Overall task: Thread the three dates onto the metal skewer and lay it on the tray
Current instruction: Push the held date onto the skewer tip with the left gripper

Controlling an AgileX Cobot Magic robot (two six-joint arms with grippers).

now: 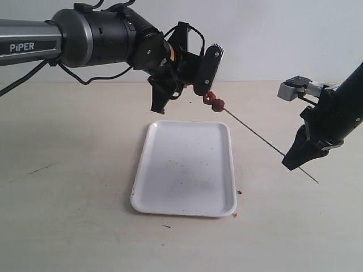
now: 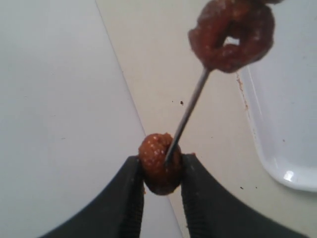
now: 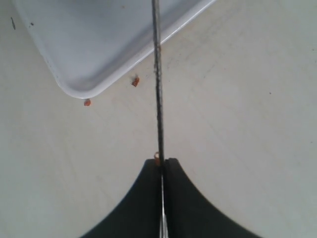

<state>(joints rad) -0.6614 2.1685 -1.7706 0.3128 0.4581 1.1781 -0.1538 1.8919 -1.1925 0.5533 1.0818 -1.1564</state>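
Note:
My left gripper (image 1: 205,93) (image 2: 162,166) hangs above the far edge of the tray (image 1: 184,170), shut on one reddish-brown date (image 2: 158,163). The metal skewer (image 1: 261,139) (image 2: 190,106) pokes its tip into that date. Further along the rod sits a clump of date flesh (image 2: 232,34); whether it is one fruit or two I cannot tell. In the exterior view the dates (image 1: 214,102) form a small lump at the rod's high end. My right gripper (image 1: 296,160) (image 3: 161,161) is shut on the skewer (image 3: 157,74) near its low end, right of the tray.
The white tray (image 3: 99,49) (image 2: 290,129) lies flat mid-table with fine reddish specks on it. Small crumbs (image 3: 134,81) lie on the table by its near right corner (image 1: 235,209). A pale wall stands behind the table.

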